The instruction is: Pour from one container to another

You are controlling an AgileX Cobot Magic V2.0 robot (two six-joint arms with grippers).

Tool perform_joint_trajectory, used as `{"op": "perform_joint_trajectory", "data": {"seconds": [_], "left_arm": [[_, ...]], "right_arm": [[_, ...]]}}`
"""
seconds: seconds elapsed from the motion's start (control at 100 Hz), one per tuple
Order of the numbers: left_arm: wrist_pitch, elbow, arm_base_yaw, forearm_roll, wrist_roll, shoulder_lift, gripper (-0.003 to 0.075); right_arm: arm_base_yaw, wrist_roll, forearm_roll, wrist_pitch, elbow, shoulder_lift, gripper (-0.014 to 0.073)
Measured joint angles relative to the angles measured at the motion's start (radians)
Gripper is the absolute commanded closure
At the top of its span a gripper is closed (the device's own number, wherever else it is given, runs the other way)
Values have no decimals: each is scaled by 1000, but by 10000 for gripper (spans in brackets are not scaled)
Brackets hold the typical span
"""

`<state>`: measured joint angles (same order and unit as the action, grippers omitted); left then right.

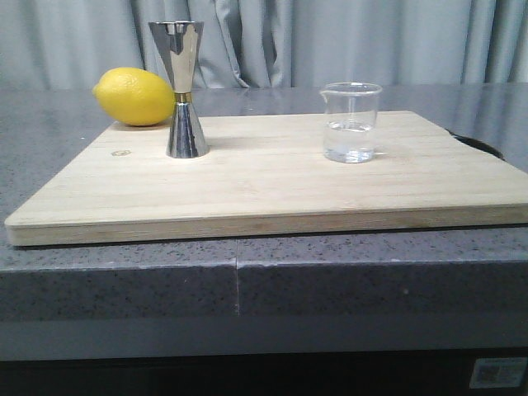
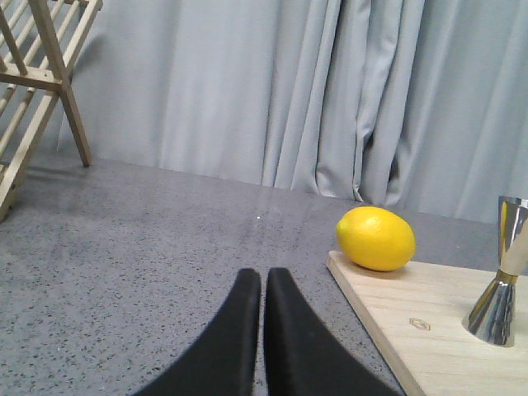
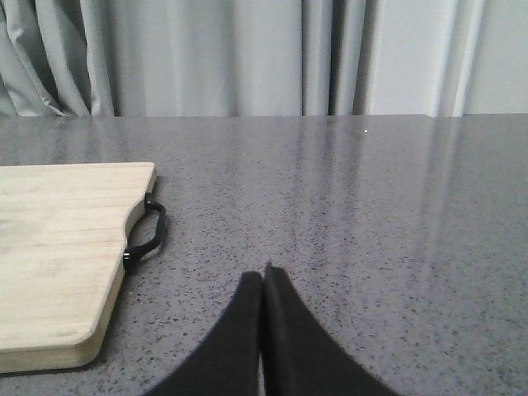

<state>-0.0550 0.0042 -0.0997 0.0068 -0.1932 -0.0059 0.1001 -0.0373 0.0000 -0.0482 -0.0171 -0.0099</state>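
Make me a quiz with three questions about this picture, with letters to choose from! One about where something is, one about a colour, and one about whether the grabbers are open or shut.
1. Where does the round yellow lemon lie?
A. At the far left corner of the pale wooden cutting board, behind the tall shiny steel jigger
B. Inside the small clear glass beaker
C. On the floor

2. What colour is the thin band at the jigger's waist?
A. Red
B. Gold
C. Blue

3. How are the left gripper and right gripper?
A. Both wide open
B. Both shut, holding nothing
C. Both holding the beaker

Answers: 1 A, the front view shows it there. 2 B, the band shines gold. 3 B, each wrist view shows black fingers pressed together over bare counter.
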Motion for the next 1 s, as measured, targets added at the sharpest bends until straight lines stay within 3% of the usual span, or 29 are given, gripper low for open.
{"op": "perform_joint_trajectory", "data": {"seconds": [0.86,1.0], "left_arm": [[0,0,0,0,0,0,739],[0,0,0,0,0,0,739]], "right_arm": [[0,0,0,0,0,0,664],[0,0,0,62,0,0,664]]}}
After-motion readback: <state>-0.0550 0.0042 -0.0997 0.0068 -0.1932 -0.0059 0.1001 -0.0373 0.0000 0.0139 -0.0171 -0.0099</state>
